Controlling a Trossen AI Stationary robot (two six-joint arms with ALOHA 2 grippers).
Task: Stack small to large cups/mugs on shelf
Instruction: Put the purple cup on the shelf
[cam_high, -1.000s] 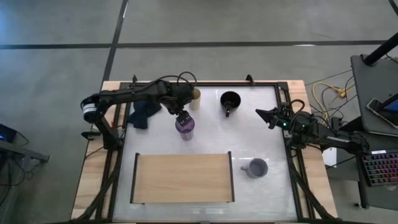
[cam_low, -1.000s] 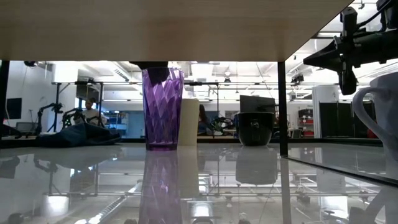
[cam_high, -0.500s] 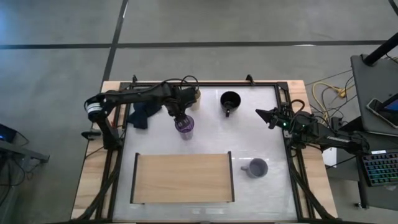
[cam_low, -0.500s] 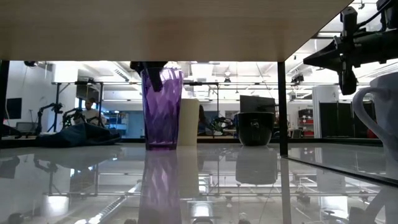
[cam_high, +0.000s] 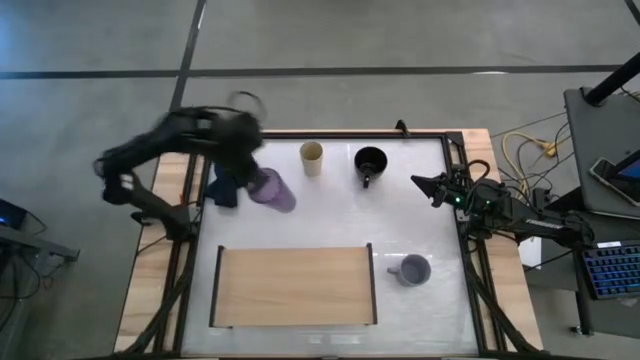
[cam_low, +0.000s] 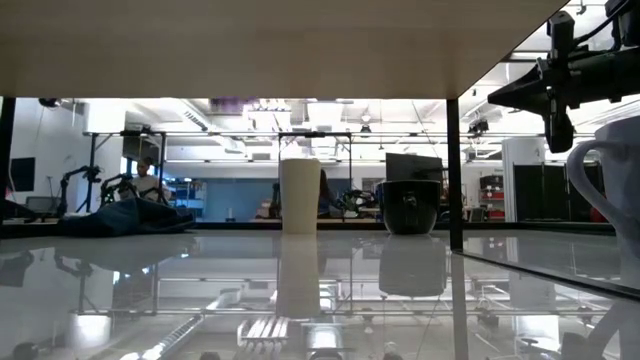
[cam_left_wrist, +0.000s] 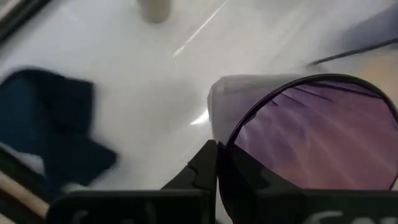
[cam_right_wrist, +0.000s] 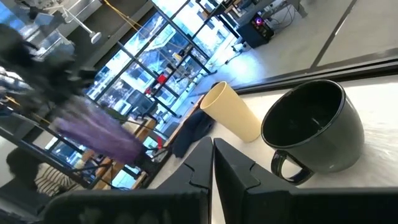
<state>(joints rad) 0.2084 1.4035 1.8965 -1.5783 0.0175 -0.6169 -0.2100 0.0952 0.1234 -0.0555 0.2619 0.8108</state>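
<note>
My left gripper (cam_high: 252, 176) is shut on the translucent purple tumbler (cam_high: 272, 190), which hangs tilted over the table's far left beside the dark blue cloth (cam_high: 226, 186). In the low view only a purple trace (cam_low: 240, 103) shows, high up. The beige cup (cam_high: 312, 158) and the black mug (cam_high: 371, 162) stand on their bases at the far side. The lavender mug (cam_high: 410, 269) stands right of the light-wood shelf (cam_high: 293, 287). My right gripper (cam_high: 420, 183) waits shut at the table's right edge. My left gripper holds the tumbler by its rim (cam_left_wrist: 231, 144). One finger (cam_left_wrist: 206, 167) lies outside the wall; the other seems to be inside, seen dark through the purple. The tumbler is lifted clear of the table and tilted, its base (cam_high: 289, 201) pointing toward the table's right.
The shelf lies flat at the near middle, its top bare. White tabletop lies open between the shelf and the cups at the far side. The blue cloth sits at the far left edge. The room behind holds desks and equipment.
My left gripper has shut on the purple tumbler's rim, lifted it off the table and swung fast toward the table's left edge. The tumbler, upright on the table a second ago, now hangs tilted in the air, up out of the low view.
</note>
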